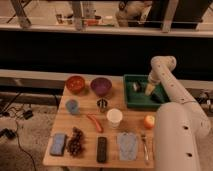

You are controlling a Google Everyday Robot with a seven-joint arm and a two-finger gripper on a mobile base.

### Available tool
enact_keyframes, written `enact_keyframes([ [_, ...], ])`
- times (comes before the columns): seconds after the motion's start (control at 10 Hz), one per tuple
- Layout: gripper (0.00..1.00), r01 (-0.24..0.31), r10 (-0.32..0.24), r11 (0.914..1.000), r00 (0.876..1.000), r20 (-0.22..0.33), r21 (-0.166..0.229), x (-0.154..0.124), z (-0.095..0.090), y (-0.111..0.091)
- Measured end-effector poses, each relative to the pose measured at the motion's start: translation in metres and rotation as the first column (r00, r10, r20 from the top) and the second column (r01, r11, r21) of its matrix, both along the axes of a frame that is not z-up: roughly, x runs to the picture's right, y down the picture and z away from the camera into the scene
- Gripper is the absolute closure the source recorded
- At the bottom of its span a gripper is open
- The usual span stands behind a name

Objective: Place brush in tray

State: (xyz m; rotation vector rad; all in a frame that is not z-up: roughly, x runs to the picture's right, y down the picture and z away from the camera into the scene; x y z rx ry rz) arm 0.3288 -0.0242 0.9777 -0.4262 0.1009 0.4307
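The green tray [131,103] stands at the back right of the wooden table. My arm comes down from the right, and my gripper [149,90] is lowered inside the tray, near its right half. A pale tan block shows at the gripper's tip. A small dark-and-pale thing [134,86] lies in the tray just left of the gripper. I cannot tell which of these is the brush, nor whether the gripper holds it.
An orange bowl [76,84] and a purple bowl [101,86] sit left of the tray. Nearer are a blue cup [72,106], white cup [114,118], red chili [95,123], grapes [76,141], black remote [102,149], blue cloth [127,146], fork [145,147] and an orange fruit [149,121].
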Motion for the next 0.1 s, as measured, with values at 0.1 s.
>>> enact_keyframes([
  [0.1,0.20,0.000,0.000,1.0000,1.000,0.000,0.000,0.0000,0.0000,0.0000],
])
